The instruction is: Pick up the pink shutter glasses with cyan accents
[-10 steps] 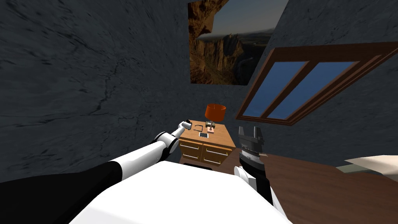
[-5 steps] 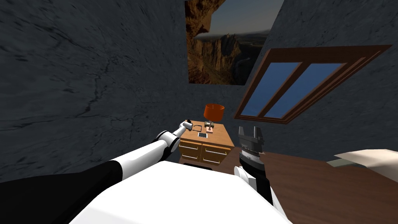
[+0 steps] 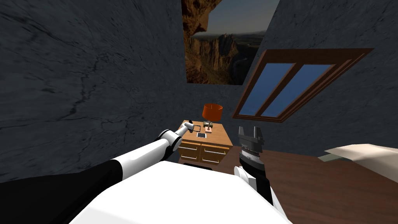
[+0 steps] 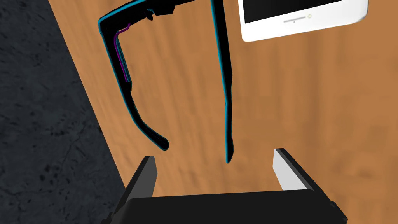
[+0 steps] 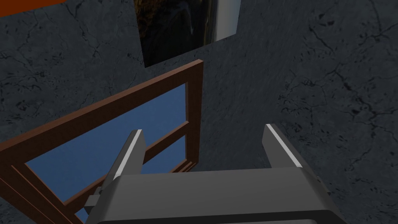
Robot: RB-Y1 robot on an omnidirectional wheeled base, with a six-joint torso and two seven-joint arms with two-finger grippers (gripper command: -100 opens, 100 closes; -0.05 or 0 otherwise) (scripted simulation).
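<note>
Approach step, no grasp yet. Left fingers spread wide, empty, low over wooden worktop. Glasses, black with cyan edging, lie flat just ahead, temple tips toward me, white phone beside. Next: advance, straddle one temple, close. Right fingers apart, idle.

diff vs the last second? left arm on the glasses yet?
Not yet. The left gripper has eased forward over the wooden nightstand top toward the black, cyan-edged glasses. Its fingers are open, the temple tips lie just ahead of them, and nothing is gripped. My head camera swung slightly, so the whole scene slid left. Unchanged: the glasses, white phone and lamp are in place, and the right gripper is raised and open.
</note>
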